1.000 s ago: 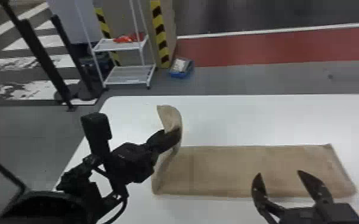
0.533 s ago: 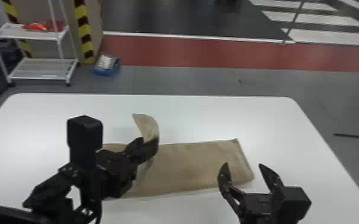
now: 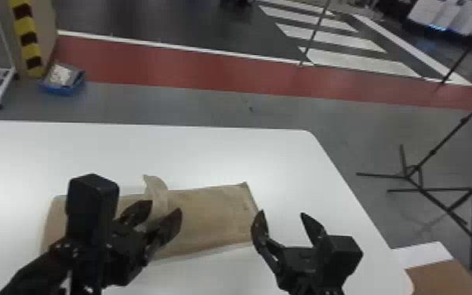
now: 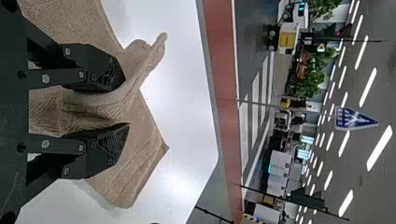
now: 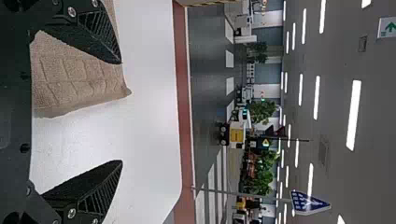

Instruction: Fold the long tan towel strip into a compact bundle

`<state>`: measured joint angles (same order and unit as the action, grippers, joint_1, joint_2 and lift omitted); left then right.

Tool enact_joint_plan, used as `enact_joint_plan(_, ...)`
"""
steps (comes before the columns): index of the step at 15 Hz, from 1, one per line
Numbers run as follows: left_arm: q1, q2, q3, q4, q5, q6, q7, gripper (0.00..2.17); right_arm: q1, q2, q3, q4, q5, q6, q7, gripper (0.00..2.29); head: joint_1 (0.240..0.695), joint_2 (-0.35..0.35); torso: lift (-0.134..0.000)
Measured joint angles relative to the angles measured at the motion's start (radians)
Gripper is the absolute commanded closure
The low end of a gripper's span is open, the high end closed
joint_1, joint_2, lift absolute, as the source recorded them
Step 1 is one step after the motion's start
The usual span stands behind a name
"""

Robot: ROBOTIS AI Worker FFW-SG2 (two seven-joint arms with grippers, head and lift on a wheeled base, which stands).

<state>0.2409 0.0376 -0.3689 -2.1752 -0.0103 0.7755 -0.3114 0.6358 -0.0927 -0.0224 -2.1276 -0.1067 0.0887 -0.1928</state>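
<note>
In the head view the tan towel strip point(image 3: 211, 215) lies across the lower left and lower middle of the frame on the white table point(image 3: 227, 153), with a loose flap point(image 3: 157, 192) standing up partway along it. The left end effector point(image 3: 163, 208), lower left of the frame, is spread, its two fingers on either side of that flap; the left wrist view shows the cloth between them, bunched and seemingly against one finger, but not pinched. The right end effector point(image 3: 282, 213), lower and right of centre, is wide and empty, just beside the towel's right end. The main danger looks to be the flap: with nothing clamping it, it could slump back or drop askew, leaving a crooked fold. If the ribbed finger pads catch the weave as the left arm backs off, they could drag the flap or slew the whole strip, since nothing pins it. Closing on the right from here would probably bite only air or a single layer, because the fingers stand short of the edge. A low approach could also rub the table and ruck the cloth.
</note>
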Motion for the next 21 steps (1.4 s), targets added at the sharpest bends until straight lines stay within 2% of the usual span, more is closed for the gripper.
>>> enact_joint_plan(3,0.004,0.003,-0.022,0.001,-0.012,0.000,0.002,0.03,-0.007,-0.002,0.000,0.000,-0.003,0.013,0.000,0.13,0.695,-0.350,-0.120)
enact_joint_plan(7,0.040,0.009,0.010,-0.040,-0.010,0.000,0.005,0.03,-0.011,-0.004,0.018,0.000,0.001,0.017,0.001,0.13,0.695,-0.350,-0.120)
enact_joint_plan(10,0.059,0.010,-0.009,-0.073,-0.025,0.002,-0.009,0.03,-0.011,-0.003,0.027,-0.004,0.001,0.017,0.001,0.13,0.695,-0.350,-0.120)
enact_joint_plan(13,0.043,0.003,-0.085,-0.066,-0.049,0.006,-0.004,0.03,-0.010,0.000,0.036,-0.005,0.001,0.014,0.002,0.13,0.695,-0.350,-0.120)
enact_joint_plan(17,-0.031,-0.007,-0.234,0.023,-0.068,0.005,0.032,0.03,-0.010,0.001,0.047,-0.005,0.001,0.009,0.004,0.13,0.695,-0.350,-0.120)
enact_joint_plan(21,-0.091,-0.035,-0.280,0.119,-0.080,0.003,0.054,0.03,-0.010,-0.003,0.051,-0.002,0.001,0.005,0.004,0.13,0.695,-0.350,-0.120)
